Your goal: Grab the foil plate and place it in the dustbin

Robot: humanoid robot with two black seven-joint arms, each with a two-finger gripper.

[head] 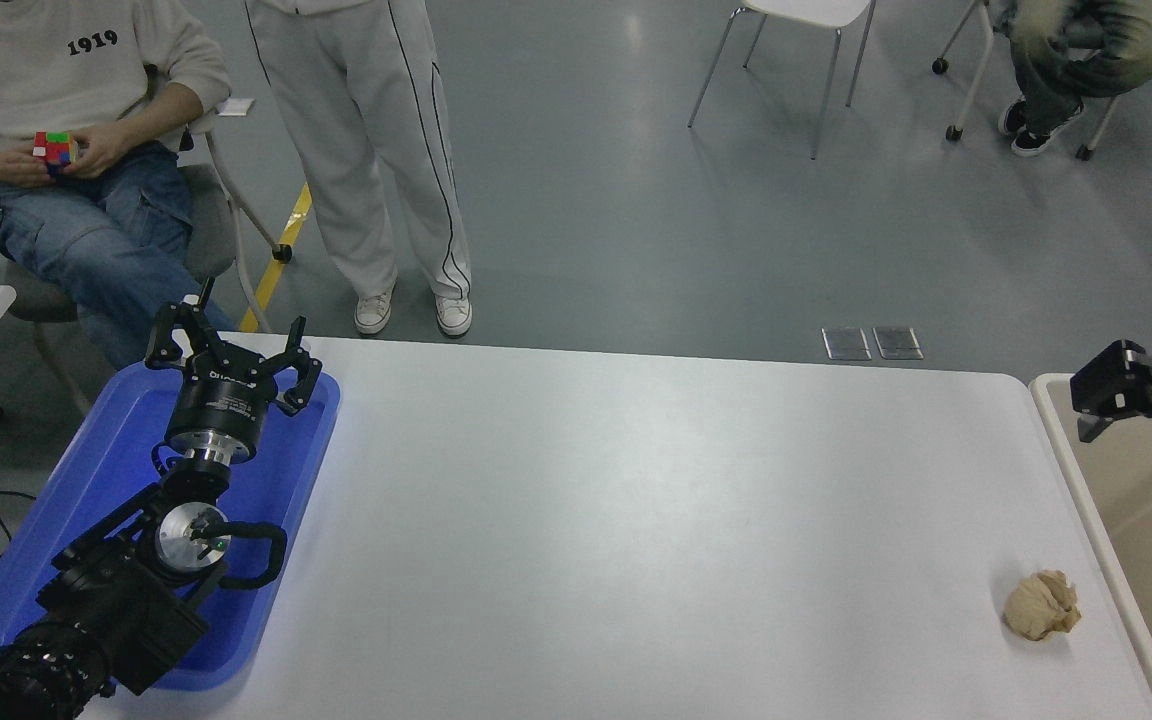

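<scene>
While the left gripper [232,352] rests spread-jawed over the blue tray [86,470], the right gripper's [1121,385] jaws stay unreadable above the dustbin [1061,430]

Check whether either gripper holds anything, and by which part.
Nothing visible in either. The left gripper is open above the blue tray; the right gripper shows no load.

beige dustbin [1126,560], at table's right edge

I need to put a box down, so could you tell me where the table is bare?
The white table is bare from the blue tray across to the tan paper lump. The left edge is crowded: the left tool is parked over the tray. The right tool hangs over the dustbin.
</scene>
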